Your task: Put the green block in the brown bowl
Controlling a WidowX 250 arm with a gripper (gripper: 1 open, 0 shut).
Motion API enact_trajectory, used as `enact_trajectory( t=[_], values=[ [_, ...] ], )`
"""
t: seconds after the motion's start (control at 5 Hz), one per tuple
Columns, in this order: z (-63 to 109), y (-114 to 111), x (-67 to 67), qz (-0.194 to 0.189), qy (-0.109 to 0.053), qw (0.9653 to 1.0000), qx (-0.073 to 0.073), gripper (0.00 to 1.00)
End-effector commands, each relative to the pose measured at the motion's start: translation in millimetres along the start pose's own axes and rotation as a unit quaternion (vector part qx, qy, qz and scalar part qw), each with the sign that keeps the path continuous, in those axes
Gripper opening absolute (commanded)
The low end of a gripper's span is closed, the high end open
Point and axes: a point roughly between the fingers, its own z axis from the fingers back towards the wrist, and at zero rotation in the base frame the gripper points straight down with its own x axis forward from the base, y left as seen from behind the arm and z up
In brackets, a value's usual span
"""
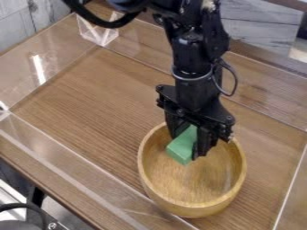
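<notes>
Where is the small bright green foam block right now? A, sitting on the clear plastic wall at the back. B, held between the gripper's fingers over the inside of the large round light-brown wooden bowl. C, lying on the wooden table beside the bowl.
B: the small bright green foam block sits between the fingers of the black gripper, which points down into the large round light-brown wooden bowl.

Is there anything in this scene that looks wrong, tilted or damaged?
Nothing stands out. The hand holds the green block tilted, over the inside of the brown bowl, which sits upright on the wooden table. No spill or damage is visible.
</notes>
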Motion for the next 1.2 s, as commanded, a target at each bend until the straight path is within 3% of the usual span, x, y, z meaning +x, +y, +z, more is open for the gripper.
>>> enact_trajectory(
  t=[0.0, 1.0],
  values=[
    [9.3, 2.3, 7.0, 0.003, -0.025, 0.9997, -0.004, 0.00],
    [3.9, 7.1, 5.8, 0.015, -0.020, 0.9995, -0.017, 0.00]
  ],
)
